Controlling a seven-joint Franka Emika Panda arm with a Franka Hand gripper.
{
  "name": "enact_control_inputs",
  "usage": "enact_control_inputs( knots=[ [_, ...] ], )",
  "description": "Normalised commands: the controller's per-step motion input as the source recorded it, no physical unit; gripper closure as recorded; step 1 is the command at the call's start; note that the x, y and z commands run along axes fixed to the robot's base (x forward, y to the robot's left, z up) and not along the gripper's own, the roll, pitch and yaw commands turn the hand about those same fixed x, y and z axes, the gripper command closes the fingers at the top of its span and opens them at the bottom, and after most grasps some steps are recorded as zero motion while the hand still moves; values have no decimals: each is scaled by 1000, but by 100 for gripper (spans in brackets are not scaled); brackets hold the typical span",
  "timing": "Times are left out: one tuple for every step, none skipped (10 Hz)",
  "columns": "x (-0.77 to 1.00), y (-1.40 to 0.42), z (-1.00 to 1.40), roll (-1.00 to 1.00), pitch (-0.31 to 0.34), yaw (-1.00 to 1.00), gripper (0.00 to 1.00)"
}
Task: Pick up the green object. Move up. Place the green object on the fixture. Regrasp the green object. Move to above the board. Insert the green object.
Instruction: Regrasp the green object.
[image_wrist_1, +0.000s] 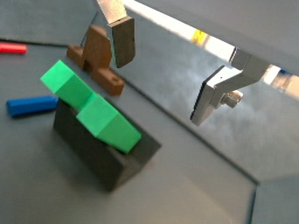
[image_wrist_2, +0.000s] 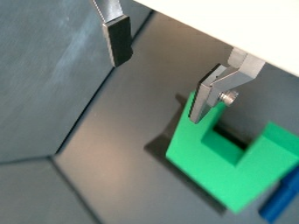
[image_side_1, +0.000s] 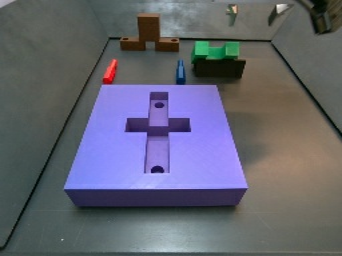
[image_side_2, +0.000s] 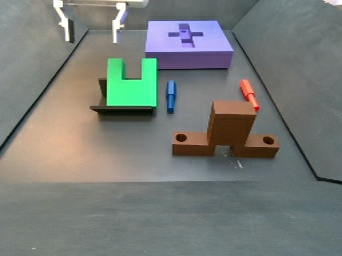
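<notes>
The green object (image_wrist_1: 91, 108), a bright green U-shaped piece, rests on top of the dark fixture (image_wrist_1: 111, 164). It also shows in a wrist view (image_wrist_2: 228, 162) and in both side views (image_side_1: 214, 49) (image_side_2: 130, 82). My gripper (image_wrist_1: 167, 70) is open and empty, raised above the floor and off to one side of the green object. Its fingers (image_wrist_2: 117, 39) stand wide apart with only bare floor between them. In the side views the gripper (image_side_2: 92, 28) (image_side_1: 254, 12) hangs high near the bin wall. The purple board (image_side_1: 187, 150) with its cross recess lies apart.
A brown inverted-T-shaped block (image_side_2: 227, 135) (image_wrist_1: 96, 61) stands on the floor. A blue bar (image_side_2: 171, 95) lies between the fixture (image_side_2: 120, 107) and a red bar. Sloped grey bin walls surround the floor.
</notes>
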Motion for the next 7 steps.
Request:
enact_control_inputs(
  knots=[
    [-51, -34, -134, 1000, 223, 280, 0],
    [51, -83, -280, 854, 254, 314, 0],
    [157, -66, -360, 671, 220, 460, 0],
    [209, -60, -311, 569, 186, 480, 0],
    [420, -111, -157, 349, 163, 386, 0],
    [389, -126, -100, 286, 86, 323, 0],
    [351, -151, -109, 194, 0, 271, 0]
  ],
)
